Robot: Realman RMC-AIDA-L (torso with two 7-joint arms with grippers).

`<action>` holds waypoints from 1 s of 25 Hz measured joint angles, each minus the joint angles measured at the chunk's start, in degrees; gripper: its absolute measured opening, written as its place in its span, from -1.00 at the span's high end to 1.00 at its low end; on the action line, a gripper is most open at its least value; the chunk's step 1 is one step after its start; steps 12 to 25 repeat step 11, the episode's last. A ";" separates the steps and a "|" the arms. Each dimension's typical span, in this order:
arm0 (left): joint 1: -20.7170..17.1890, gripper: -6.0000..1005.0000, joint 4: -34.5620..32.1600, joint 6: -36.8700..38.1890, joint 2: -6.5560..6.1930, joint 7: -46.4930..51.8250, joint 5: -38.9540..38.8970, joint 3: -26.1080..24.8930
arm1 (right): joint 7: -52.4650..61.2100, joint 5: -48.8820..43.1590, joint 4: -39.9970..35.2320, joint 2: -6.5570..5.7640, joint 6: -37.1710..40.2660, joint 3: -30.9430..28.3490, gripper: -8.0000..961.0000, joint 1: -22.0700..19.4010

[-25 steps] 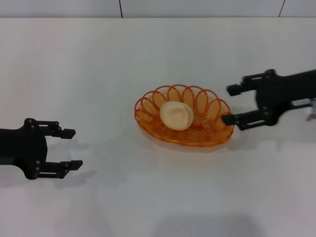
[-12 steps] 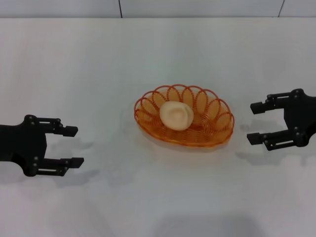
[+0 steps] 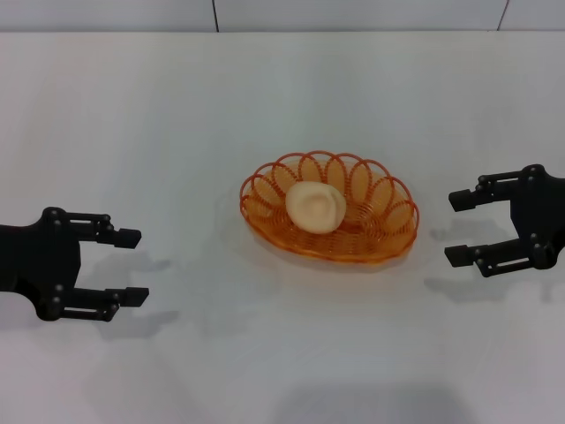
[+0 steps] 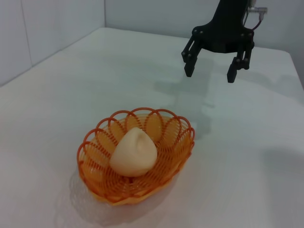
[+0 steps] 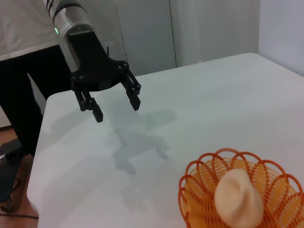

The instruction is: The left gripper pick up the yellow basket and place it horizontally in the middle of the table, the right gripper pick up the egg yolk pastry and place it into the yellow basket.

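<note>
While the orange basket [image 3: 329,208] sits near the middle of the table [image 3: 177,132], the egg yolk pastry [image 3: 316,207] lies inside it, toward the basket's left half in the head view. Both arms hang at the sides, well apart from the basket. At the left edge of the head view, the left gripper [image 3: 130,267] reaches in level above the table, its two black fingers spread apart and pointing toward the basket, nothing between them. From the right wrist view this same claw [image 5: 116,102] angles downward from a white cylindrical section with a green light, casting a shadow on the white surface below. On the opposite side, the right gripper [image 3: 457,227] also hovers clear of the table, fingers parted and empty, tips aimed at the basket's right end. Seen from the left wrist view, it [image 4: 211,68] hangs beyond the basket [image 4: 135,156] with its fingertips pointing down.
</note>
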State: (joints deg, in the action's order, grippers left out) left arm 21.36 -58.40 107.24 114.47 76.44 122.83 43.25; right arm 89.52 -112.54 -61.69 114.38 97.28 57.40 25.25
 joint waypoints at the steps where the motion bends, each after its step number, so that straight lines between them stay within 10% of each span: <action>1: -0.05 -0.41 0.01 0.11 0.00 -0.20 -0.11 -0.06 | -0.01 0.00 0.00 0.01 0.01 -0.01 -0.55 0.00; 25: -0.24 -0.41 0.04 0.53 0.05 -0.95 -0.43 -0.27 | -0.05 0.15 0.00 0.08 0.00 -0.18 -0.55 -0.03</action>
